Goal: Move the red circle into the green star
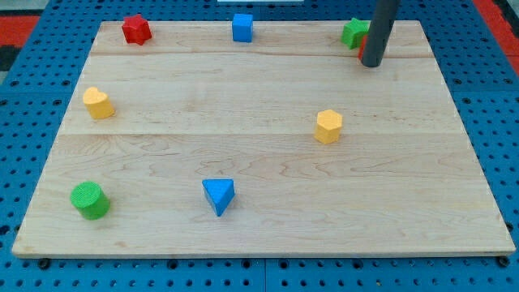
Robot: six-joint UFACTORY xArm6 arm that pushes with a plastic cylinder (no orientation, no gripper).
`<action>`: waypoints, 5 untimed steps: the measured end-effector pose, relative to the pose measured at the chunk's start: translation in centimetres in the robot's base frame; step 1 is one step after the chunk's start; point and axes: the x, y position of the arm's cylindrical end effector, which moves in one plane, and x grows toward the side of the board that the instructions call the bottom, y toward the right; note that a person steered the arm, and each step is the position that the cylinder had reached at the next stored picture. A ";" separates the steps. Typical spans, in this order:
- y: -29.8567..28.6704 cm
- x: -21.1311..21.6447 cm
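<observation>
My tip (373, 63) sits at the view's top right of the table (259, 235), with no fingers to open or close. It hides most of the red circle (362, 50), which already seems to touch the green star (353, 32). A short, gentle nudge toward the view's upper left should do, since the table edge is near. The blue cube (242, 27), yellow hexagon (328, 126) and the rest lie well apart.

No legible text, labels, brands, numbers or signs on the wooden tabletop (268, 154), on any coloured block, or on the surrounding blue pegboard (32, 113).
</observation>
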 end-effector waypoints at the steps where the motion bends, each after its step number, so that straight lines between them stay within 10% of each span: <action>1: 0.0 0.0; 5: 7.7 -3.4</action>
